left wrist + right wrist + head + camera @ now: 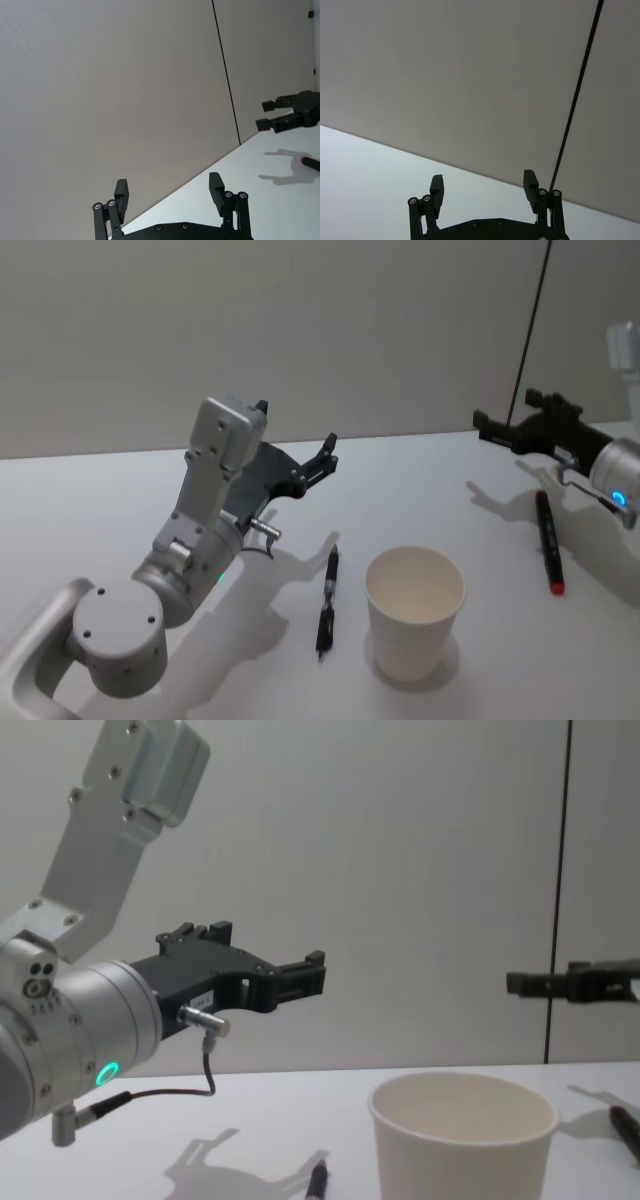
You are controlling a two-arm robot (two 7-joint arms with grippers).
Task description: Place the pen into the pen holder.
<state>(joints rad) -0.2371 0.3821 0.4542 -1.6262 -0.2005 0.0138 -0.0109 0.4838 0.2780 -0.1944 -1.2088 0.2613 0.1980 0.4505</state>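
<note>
Closest to the head camera is the grey elbow of your left arm [118, 630], at 8 o'clock in that view. The left gripper [328, 457] hangs above the bench [120, 490], jaws spread with nothing between them. Just ahead of you stands the pen holder [412, 635], upright and with nothing in it (a paper cup, so I judge it light and easy to knock over). A black pen [327, 602] lies flat on the bench just beside the cup, at its 9 o'clock, with the barrel running roughly 12 to 6. A red-tipped marker [547, 540] lies well apart at the cup's 2 o'clock, near your right gripper [485, 428], which is likewise held high, jaws spread and empty.

Either pen should be light and stiff, but the smooth round barrel will probably roll if you nudge it from one side. Take it across the barrel near mid-length, with the jaws square to its axis, so it doesn't swing once it is lifted. The cup is shorter than the pens, so expect the pen to lean on the rim. Release it low and gently.
</note>
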